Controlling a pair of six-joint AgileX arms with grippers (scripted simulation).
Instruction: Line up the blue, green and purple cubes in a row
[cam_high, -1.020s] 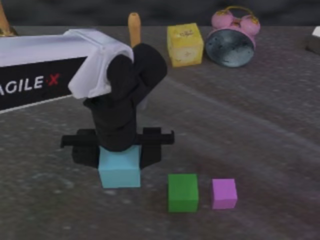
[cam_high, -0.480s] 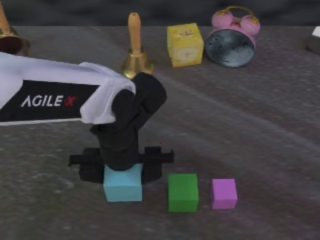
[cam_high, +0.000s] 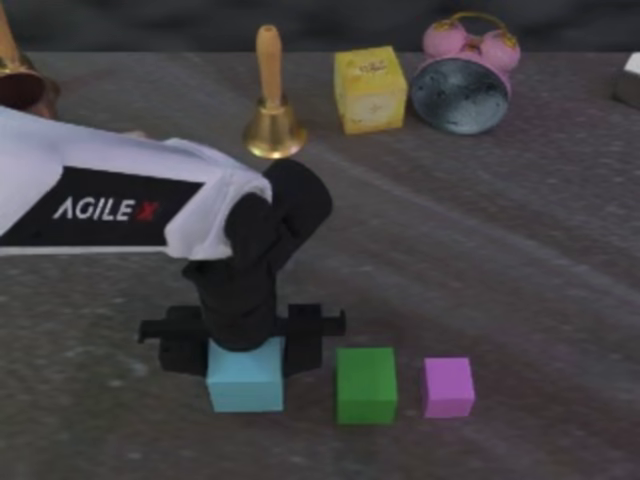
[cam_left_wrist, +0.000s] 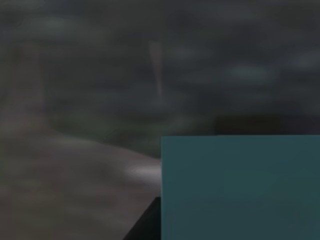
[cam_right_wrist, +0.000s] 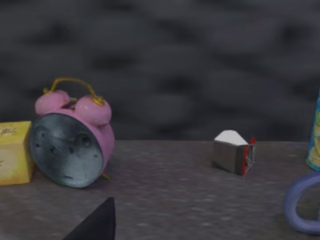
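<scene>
Sky-blue cube (cam_high: 243, 388), bright green cube (cam_high: 365, 385), pinkish-purple cube (cam_high: 447, 387), yellow cube (cam_high: 370, 88) with pale markings.

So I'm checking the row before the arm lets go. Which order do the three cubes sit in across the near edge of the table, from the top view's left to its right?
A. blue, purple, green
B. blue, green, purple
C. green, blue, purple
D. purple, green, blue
B: in the top view the blue cube lies under the left claw, the green cube is next, and the purple cube is rightmost.
</scene>
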